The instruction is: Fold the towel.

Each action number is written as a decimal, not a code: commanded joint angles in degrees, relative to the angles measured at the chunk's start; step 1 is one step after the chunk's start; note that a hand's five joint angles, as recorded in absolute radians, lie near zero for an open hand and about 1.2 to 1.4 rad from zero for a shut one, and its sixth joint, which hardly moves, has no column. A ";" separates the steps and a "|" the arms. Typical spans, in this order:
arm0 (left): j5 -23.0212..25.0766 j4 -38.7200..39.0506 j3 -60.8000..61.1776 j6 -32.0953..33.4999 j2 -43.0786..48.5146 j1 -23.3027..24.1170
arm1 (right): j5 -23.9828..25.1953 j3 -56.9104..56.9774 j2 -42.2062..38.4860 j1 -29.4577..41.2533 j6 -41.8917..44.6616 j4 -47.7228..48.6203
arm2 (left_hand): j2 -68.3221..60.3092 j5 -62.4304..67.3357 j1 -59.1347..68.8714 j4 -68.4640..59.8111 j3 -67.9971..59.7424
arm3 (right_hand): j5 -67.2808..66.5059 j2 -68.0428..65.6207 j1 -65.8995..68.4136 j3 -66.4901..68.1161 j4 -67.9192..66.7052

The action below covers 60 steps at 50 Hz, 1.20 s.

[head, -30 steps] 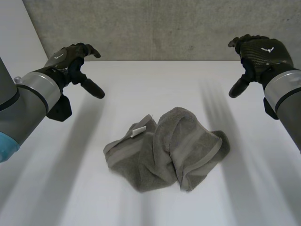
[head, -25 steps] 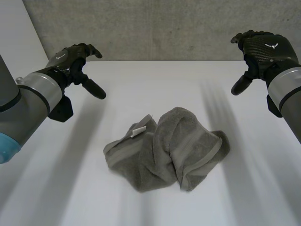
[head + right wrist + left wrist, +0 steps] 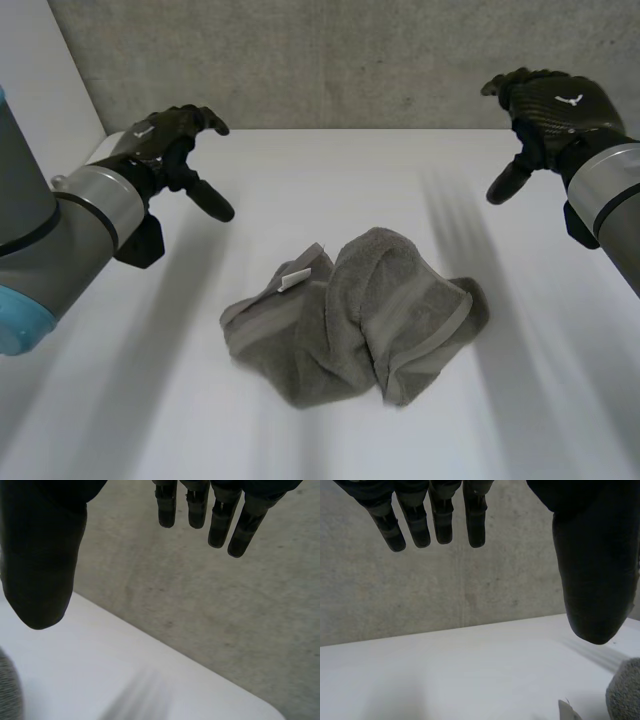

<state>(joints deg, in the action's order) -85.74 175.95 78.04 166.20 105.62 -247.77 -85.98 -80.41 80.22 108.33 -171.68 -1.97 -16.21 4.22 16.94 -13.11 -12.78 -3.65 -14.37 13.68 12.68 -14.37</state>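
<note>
The black left hand (image 3: 590,555) hangs with relaxed fingers (image 3: 437,517) above the white counter (image 3: 445,675); a crumpled grey terry towel (image 3: 625,692) lies beside its thumb.

The white table (image 3: 330,175) is carrying a single thing: a grey towel (image 3: 360,320), which is lying crumpled in a loose heap near the middle (two bunched lobes, with banded hems showing along their edges). A small white label (image 3: 297,276) is sticking up from the towel's far left part.
</note>
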 commanded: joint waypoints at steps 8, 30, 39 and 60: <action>11.64 3.34 -0.08 6.31 12.05 0.36 | 12.15 1.49 -12.53 -3.13 0.03 -7.87 | 1.12 0.87 -1.85 3.11 2.78 | 3.65 4.37 -3.68 -2.68 4.37; 11.56 4.57 -11.41 14.94 29.47 6.07 | 12.77 1.40 -24.94 -2.77 -6.39 -3.92 | -9.64 11.63 8.91 3.11 2.78 | -1.31 -0.60 1.28 -2.68 4.37; 4.11 4.66 -16.25 15.47 32.54 7.31 | 15.41 0.87 -25.11 -2.25 -6.39 -4.27 | -40.18 42.17 39.45 3.11 2.78 | -35.29 -34.57 35.26 -2.68 4.37; 1.10 4.57 -8.37 15.21 27.03 4.06 | 24.37 -3.87 -17.38 -3.57 -1.03 -5.94 | -63.79 65.78 63.06 3.11 2.78 | -66.35 -65.63 66.32 -2.68 4.37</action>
<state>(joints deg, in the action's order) -84.82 181.17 63.91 181.76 137.42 -241.65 -61.52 -82.65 61.33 105.24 -175.84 -7.18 -75.21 65.77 72.62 -13.11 -12.78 -66.79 -75.15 75.83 12.68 -14.37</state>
